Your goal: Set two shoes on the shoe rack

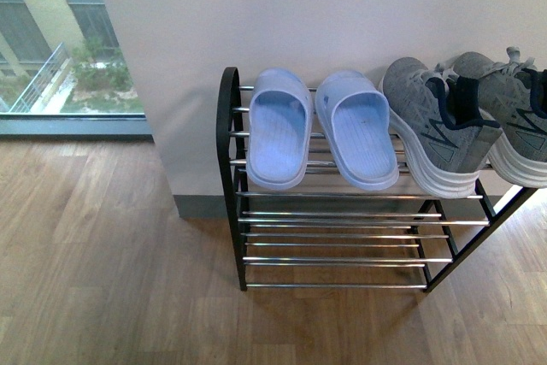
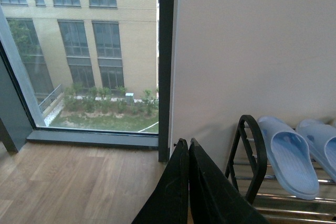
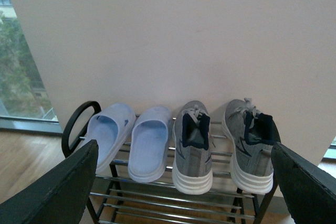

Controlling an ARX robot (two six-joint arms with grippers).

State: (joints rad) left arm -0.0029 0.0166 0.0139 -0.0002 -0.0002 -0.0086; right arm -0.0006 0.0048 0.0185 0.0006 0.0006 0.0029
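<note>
Front view: both sneakers (image 1: 436, 130) sit on the shoe rack (image 1: 333, 211) beside blue slippers (image 1: 320, 130). Left wrist view: the left gripper (image 2: 188, 148) has its fingers pressed together, empty. Right wrist view: the right gripper (image 3: 184, 182) is spread wide, empty. The sneakers look light and soft-knit; the heel collar seems the best hold.

My left claw (image 2: 188, 145): matte black, tapered flat fingers. Right claw (image 3: 181, 182): same black, broad smooth rounded fingers (image 3: 58, 187).

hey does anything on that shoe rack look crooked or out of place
Nothing stands out. Both grey sneakers sit upright side by side on the rack's top tier, beside the pale blue slippers, heels facing outward.
</note>
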